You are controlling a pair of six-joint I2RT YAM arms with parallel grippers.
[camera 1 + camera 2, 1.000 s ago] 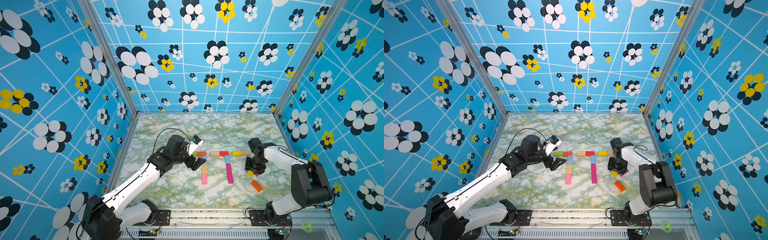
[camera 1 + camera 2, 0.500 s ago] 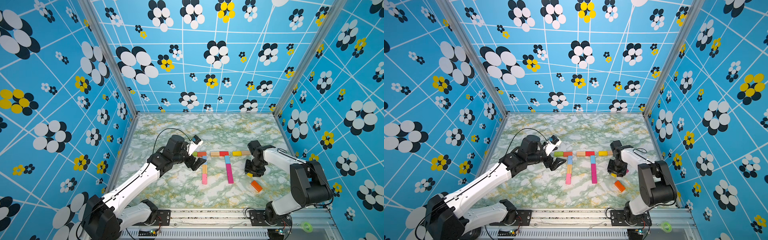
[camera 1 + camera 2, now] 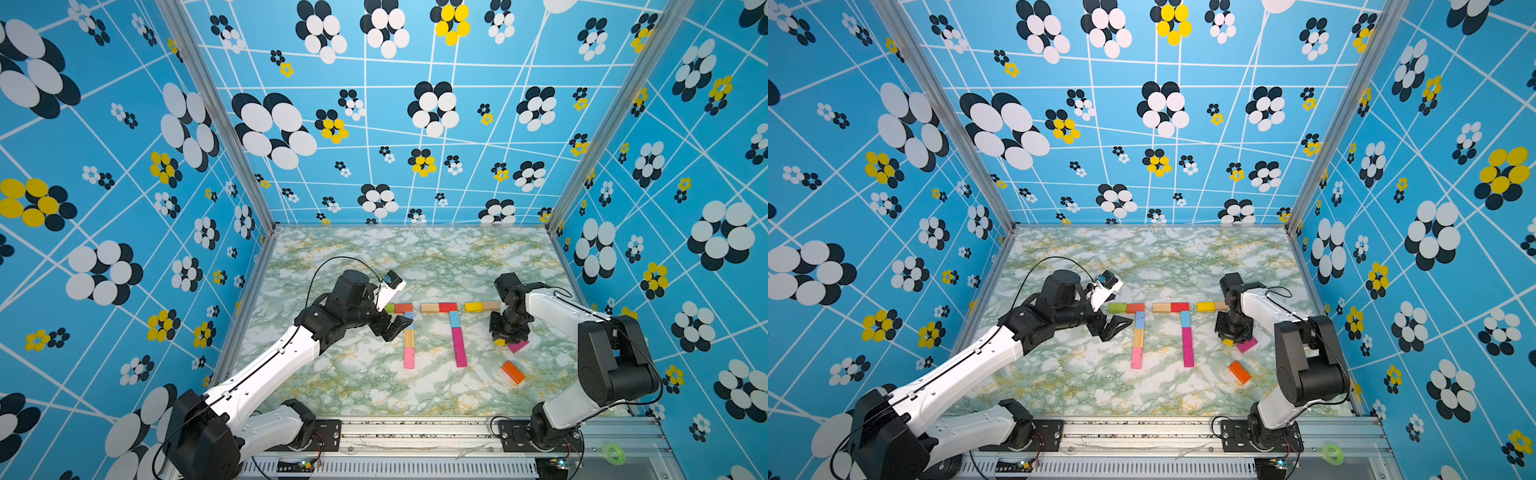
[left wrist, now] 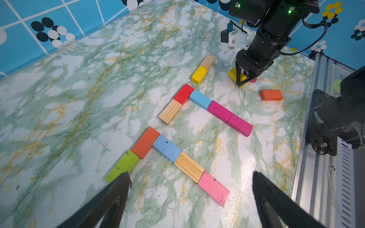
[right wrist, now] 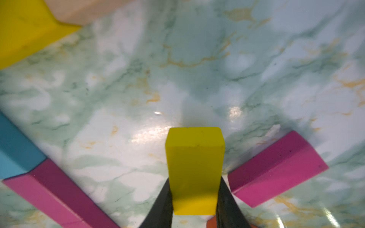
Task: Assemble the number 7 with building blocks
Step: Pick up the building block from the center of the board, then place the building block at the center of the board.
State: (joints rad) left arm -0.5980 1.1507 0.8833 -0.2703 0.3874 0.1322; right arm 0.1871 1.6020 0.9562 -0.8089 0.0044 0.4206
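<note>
Two five-block 7 figures lie on the marble table: one starts with a green block [image 3: 390, 308] and ends with a pink block [image 3: 409, 357], the other runs from a striped wood block [image 3: 429, 307] to magenta blocks [image 3: 458, 347]. To their right, a yellow block [image 3: 473, 306] and a wood block [image 3: 491, 305] form a short bar. My right gripper [image 3: 505, 336] [image 5: 194, 183] points down and is shut on another yellow block [image 5: 194, 158] [image 4: 234, 75], beside a loose magenta block [image 5: 276, 169] [image 3: 517, 345]. My left gripper [image 3: 401, 328] [image 4: 191, 175] hangs open and empty over the first figure's stem.
A loose orange block [image 3: 513, 372] [image 4: 271, 95] lies near the front right, close to the right arm's base. Blue patterned walls close in three sides, and a metal rail [image 3: 415, 432] runs along the front edge.
The right gripper's jaws have closed on the yellow block beside the magenta one. The left arm has stayed where it was, still open.
</note>
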